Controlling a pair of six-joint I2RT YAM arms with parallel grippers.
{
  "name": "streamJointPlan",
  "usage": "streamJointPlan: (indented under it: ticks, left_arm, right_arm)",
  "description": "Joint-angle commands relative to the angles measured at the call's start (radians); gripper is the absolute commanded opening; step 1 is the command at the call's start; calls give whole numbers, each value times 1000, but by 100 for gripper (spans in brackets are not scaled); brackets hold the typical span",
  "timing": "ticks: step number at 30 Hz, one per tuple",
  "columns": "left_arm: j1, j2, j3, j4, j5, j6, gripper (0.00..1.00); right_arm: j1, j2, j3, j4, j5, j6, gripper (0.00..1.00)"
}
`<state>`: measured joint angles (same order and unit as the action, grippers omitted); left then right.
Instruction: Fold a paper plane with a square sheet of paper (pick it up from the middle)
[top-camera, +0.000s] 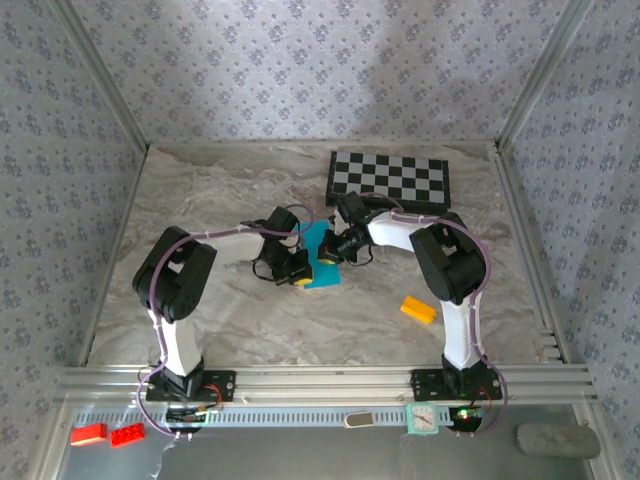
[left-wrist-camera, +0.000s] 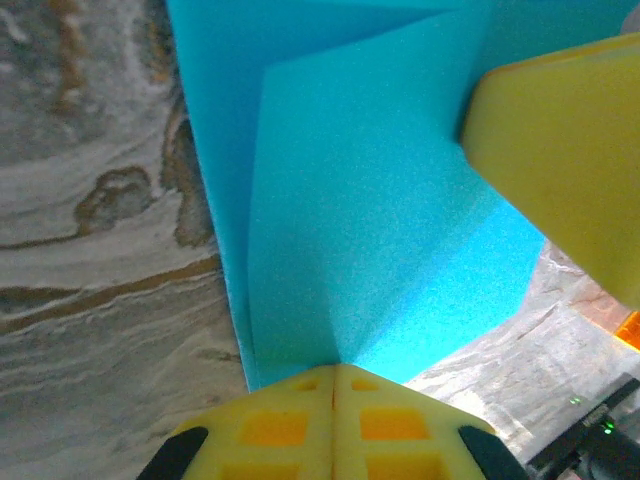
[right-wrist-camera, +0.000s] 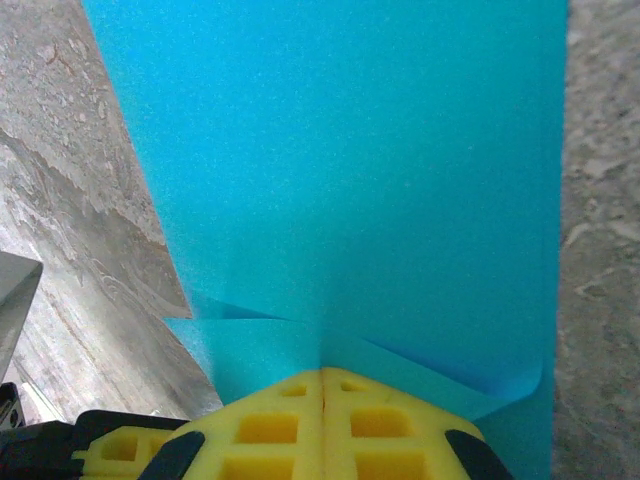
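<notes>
The square sheet of paper (top-camera: 326, 279) is bright cyan and lies folded narrower on the marbled table (top-camera: 220, 190), between the two arms. In the left wrist view the paper (left-wrist-camera: 380, 230) shows layered flaps with a crease that runs into my left gripper (left-wrist-camera: 333, 368). Its yellow jaws are pressed together on the paper's near edge. My right gripper (right-wrist-camera: 322, 372) is likewise shut, with folds of the paper (right-wrist-camera: 350, 170) converging at its tip. From above, the left gripper (top-camera: 303, 272) and the right gripper (top-camera: 330, 255) nearly touch over the paper. A yellow finger (left-wrist-camera: 560, 160) of the right gripper shows at the upper right of the left wrist view.
A black-and-white chessboard (top-camera: 390, 178) lies at the back right, just behind the right arm. A small yellow-orange block (top-camera: 418, 310) sits on the table to the front right. Patterned walls close in the table on three sides.
</notes>
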<state>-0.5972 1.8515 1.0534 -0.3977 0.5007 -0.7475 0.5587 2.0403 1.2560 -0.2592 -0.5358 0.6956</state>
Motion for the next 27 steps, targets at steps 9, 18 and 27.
streamJointPlan:
  ticks: [9, 18, 27]
  left_arm:
    - [-48, -90, -91, -235, -158, 25, 6]
    - [-45, -172, 21, -216, -169, 15, 6]
    - [-32, -73, 83, -69, -119, -58, 6]
  right_arm:
    - [-6, 101, -36, -105, 134, 26, 4]
    - [-3, 100, -38, -90, 123, 33, 4]
    - [-5, 99, -30, -79, 108, 39, 4]
